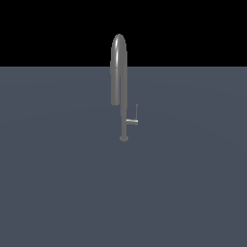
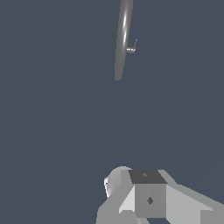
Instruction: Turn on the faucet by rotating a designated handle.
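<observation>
Faucet (image 1: 119, 72) fixed upright on desk (image 1: 58, 183) — rigid, smooth metal, likely slippery. Handle (image 1: 133, 118) thin and light; best pushed at upright rod. End effector (image 2: 148, 197) well apart, opening cannot be told.

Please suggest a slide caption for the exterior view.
Gooseneck faucet standing alone on a grey surface, its thin L-shaped handle untouched.

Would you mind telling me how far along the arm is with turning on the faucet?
Nothing looks done yet. The faucet stands alone in the exterior view, and nothing touches its handle. In hand: only an approach at most; the wrist view shows the faucet and handle far off. The gripper's fingertips are out of frame. Left: reach the handle, engage it, and rotate it.
</observation>
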`<state>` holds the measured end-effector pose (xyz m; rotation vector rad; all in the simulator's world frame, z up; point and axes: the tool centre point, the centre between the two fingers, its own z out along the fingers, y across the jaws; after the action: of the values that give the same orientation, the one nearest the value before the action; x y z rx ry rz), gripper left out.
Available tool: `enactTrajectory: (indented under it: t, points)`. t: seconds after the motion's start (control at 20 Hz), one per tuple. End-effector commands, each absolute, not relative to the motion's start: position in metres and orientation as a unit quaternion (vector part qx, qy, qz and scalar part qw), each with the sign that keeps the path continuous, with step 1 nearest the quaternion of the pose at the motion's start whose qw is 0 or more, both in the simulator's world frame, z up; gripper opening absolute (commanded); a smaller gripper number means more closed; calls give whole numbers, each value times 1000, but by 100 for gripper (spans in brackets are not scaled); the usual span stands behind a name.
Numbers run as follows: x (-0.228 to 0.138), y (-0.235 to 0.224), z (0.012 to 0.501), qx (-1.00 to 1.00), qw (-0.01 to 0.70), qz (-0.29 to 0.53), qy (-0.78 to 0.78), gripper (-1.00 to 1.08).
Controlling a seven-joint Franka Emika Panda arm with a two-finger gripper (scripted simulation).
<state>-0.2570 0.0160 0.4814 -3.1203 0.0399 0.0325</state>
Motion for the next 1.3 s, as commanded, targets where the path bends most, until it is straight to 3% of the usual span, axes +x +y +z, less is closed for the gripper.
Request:
enactTrajectory:
  t: [0.0,0.6,1.25]
  points:
    - [-257,16,481,-1000,10,10,13,-100]
    - [-236,17,478,-998,36,33,39,-100]
    - [-169,12,461,-979,120,107,126,-100]
